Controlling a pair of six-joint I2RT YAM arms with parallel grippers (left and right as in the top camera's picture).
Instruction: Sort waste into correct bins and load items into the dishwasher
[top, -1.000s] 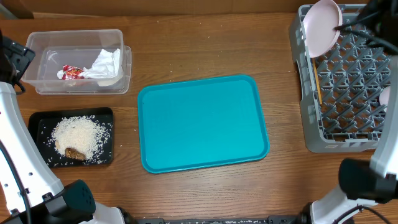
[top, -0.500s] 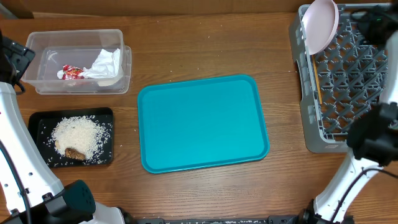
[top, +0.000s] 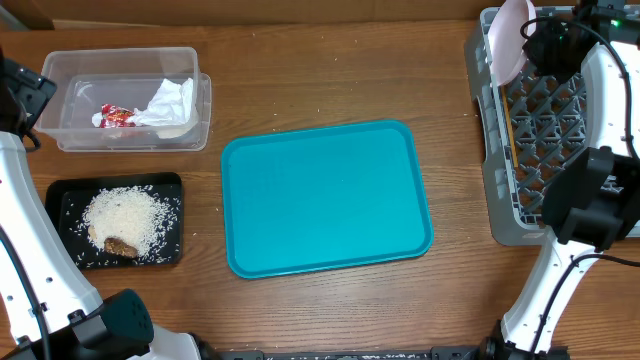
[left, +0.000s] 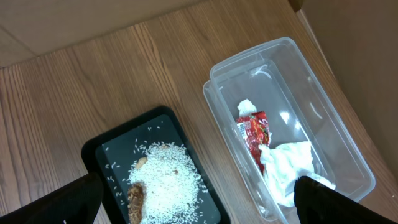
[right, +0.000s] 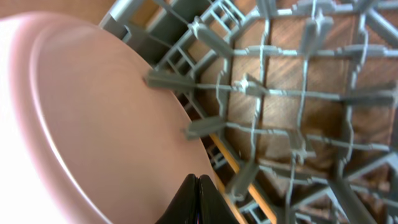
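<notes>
Standing plate (top: 508, 42) is seen in far-right rack (top: 499, 205) | right pincer (right: 197, 194) closed beside it | left pincer (left: 199, 205) spread wide

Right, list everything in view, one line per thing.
table: one, brown wood, under everything
clear tub: one, see-through, far left of the table
napkin: one, white, crumpled in the clear tub
snack wrapper: one, red and white, in the clear tub
black tray: one, black, left side, nearer than the clear tub
rice: loose pile, white, on the black tray
food scrap: one, brown, at the rice's edge
teal tray: one, teal, centre
dish rack: one, grey, right side
plate: one, pale pink, on edge in the dish rack's far left corner
left end effector: black, open, above the black tray and clear tub
right end effector: black, shut, tips at the plate
</notes>
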